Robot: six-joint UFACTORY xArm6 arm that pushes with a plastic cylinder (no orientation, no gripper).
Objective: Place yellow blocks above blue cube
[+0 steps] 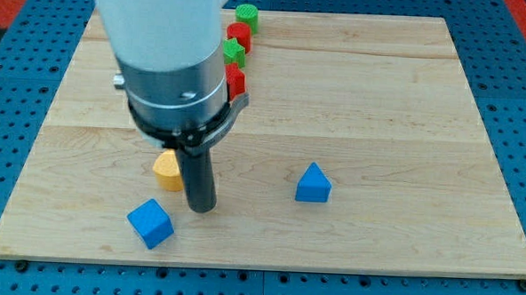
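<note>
My tip (202, 207) rests on the wooden bench (406, 127). There is no claw on this arm, only the dark rod, so nothing is held. The rod touches the yellow block (165, 167), which lies at 10 o'clock from my tip and is partly hidden. The blue cube (149, 223) sits near, at 8 o'clock from my tip. A blue triangular block (313, 183) stands well apart at 3 o'clock.

my tip (202, 207) beside yellow block (165, 169), blue cube (149, 223) below, blue triangular block (313, 183) right
</note>
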